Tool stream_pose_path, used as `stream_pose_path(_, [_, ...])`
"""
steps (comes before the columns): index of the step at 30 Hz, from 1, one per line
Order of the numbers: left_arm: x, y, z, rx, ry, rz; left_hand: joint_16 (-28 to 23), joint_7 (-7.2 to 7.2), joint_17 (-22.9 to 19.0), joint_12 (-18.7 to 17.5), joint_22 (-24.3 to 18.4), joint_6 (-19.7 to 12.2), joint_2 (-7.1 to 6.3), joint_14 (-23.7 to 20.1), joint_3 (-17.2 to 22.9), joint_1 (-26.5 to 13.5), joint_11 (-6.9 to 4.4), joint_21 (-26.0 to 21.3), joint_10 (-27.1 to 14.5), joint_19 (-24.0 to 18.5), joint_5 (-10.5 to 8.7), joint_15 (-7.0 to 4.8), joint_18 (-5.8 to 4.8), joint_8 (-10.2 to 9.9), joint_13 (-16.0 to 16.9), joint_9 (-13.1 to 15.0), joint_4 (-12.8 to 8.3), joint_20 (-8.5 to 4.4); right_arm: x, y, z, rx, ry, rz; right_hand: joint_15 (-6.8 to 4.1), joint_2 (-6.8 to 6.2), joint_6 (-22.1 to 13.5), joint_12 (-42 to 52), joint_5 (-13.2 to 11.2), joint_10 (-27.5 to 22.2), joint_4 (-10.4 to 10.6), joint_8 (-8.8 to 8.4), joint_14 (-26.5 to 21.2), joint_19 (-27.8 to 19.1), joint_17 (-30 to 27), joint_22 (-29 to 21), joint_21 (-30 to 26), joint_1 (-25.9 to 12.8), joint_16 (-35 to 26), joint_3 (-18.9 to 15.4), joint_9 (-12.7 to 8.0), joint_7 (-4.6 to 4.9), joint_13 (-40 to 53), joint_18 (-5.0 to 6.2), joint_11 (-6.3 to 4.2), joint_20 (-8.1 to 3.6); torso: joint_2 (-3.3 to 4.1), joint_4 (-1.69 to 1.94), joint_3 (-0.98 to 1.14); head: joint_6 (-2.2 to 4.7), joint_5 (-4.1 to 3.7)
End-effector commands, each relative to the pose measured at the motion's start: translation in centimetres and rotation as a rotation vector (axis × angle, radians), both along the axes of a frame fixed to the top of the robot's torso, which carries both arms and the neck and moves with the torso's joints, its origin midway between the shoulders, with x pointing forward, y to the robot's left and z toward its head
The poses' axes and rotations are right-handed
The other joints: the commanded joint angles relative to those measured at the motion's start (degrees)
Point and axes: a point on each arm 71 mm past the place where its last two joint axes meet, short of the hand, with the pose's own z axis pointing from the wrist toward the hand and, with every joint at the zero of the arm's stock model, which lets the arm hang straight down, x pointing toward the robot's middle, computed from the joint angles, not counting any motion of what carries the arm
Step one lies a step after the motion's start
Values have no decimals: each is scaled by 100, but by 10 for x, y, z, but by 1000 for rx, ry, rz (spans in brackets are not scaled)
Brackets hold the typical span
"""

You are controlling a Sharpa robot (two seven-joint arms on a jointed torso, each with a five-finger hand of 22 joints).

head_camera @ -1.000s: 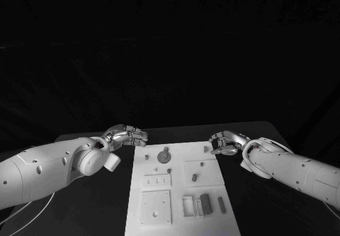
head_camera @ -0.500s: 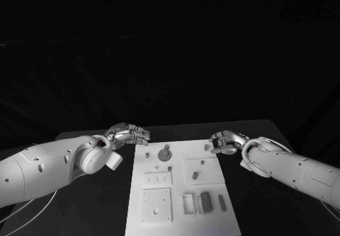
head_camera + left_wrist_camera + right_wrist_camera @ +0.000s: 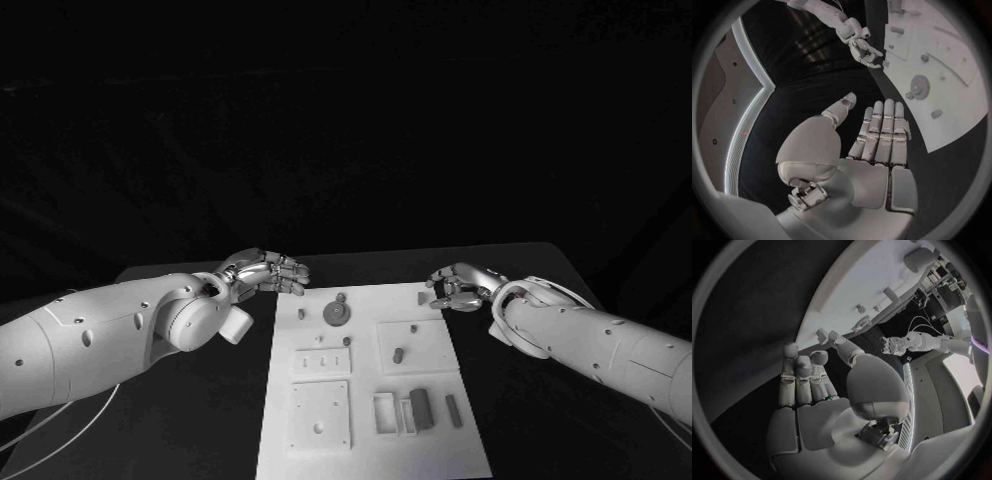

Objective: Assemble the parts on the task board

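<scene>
The task board (image 3: 368, 385) lies flat in the middle of the black desk (image 3: 216, 440), a long white plate running from the near edge toward the far side, and both hands sit at its far end, one off each corner. The left hand (image 3: 264, 273) is at about 10 o'clock from the board's centre, just beyond the far left corner and over bare desk, apart from the plate. The right hand (image 3: 459, 289) is at about 1 o'clock, at the far right corner, its fingertips reaching over the board's edge. On the board, a round gear (image 3: 336, 313) with a small peg beside it lies toward the far end; closer in are white blocks with slots and holes, and at 5 o'clock a cluster of open white boxes and dark cylinders lying flat. The small pieces are hard to tell apart by shape, and whether the right fingertips touch the plate cannot be told. In the left wrist view the left hand's fingers (image 3: 879, 130) are stretched out side by side, thumb set off to one side, palm empty. In the right wrist view the right hand's fingers (image 3: 801, 375) are slightly bent and apart from the thumb, holding nothing.
</scene>
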Motion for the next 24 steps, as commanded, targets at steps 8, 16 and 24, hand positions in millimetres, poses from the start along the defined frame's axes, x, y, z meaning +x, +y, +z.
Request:
stream_pose_path(8, [-1, -3, 1, -6, -3, -13, 10, 36, 11, -7, 7, 3, 5, 45, -21, -81, 8, 3, 28, 22, -7, -12, -22, -20, 11, 7, 8, 1, 2, 6, -4, -7, 12, 9, -21, 67, 61, 36, 28, 52, 8, 21, 32, 57, 9, 109, 24, -2, 49, -36, -13, 5, 5, 79, 10, -14, 0, 1, 1, -10, 17])
stream_pose_path(16, [-2, -4, 1, -7, -3, -15, 9, 36, 13, -7, 7, 6, 6, 46, -21, -87, 7, 2, 30, 22, -7, -12, -22, -19, 13, 8, 9, 1, 0, 11, -13, 1, 26, 11, -20, 76, 66, 43, 29, 57, 6, 24, 37, 63, 8, 109, 30, -7, 55, -35, -16, 5, 5, 79, 10, -18, 3, 1, 10, -25, 47])
stream_pose_path(24, [-3, -4, 1, -6, 0, -14, 8, 35, 14, -9, 6, 7, 4, 45, -21, -91, 6, 1, 32, 21, -7, -12, -22, -19, 15, 9, 8, 0, 1, 12, -14, 4, 24, 8, -19, 99, 77, 48, 33, 60, 9, 30, 41, 66, 6, 108, 34, -15, 60, -30, -18, 6, 4, 79, 11, -21, 1, -5, 9, -45, 87])
